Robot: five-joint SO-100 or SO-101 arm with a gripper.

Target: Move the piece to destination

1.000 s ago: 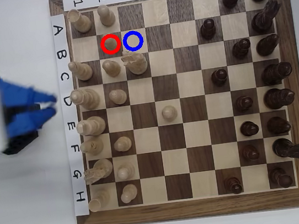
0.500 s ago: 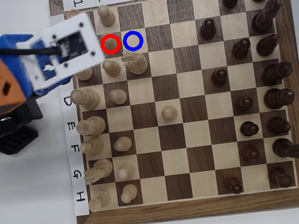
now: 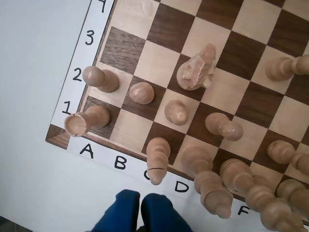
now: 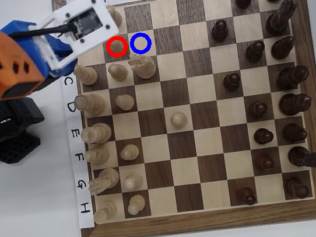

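The piece, a small pale pawn (image 3: 141, 92), stands on a dark square in file B, rank 2. In the overhead view this pawn (image 4: 117, 46) sits inside a red ring. The destination (image 4: 141, 43) is the adjacent light square with the blue ring; in the wrist view this square (image 3: 157, 63) is bare and shows no ring. My gripper (image 3: 141, 198) has blue fingers pressed together and holds nothing. It hovers off the board's edge by the B and C labels, short of the pawn. In the overhead view the arm and its white camera mount (image 4: 83, 24) hide the fingertips.
A pale knight (image 3: 198, 67) stands beside the destination, one file over. A pale rook (image 3: 79, 121), other pale pawns (image 3: 99, 77) (image 3: 176, 112) and a bishop (image 3: 157, 157) surround the piece. Dark pieces (image 4: 285, 83) fill the far side of the board.
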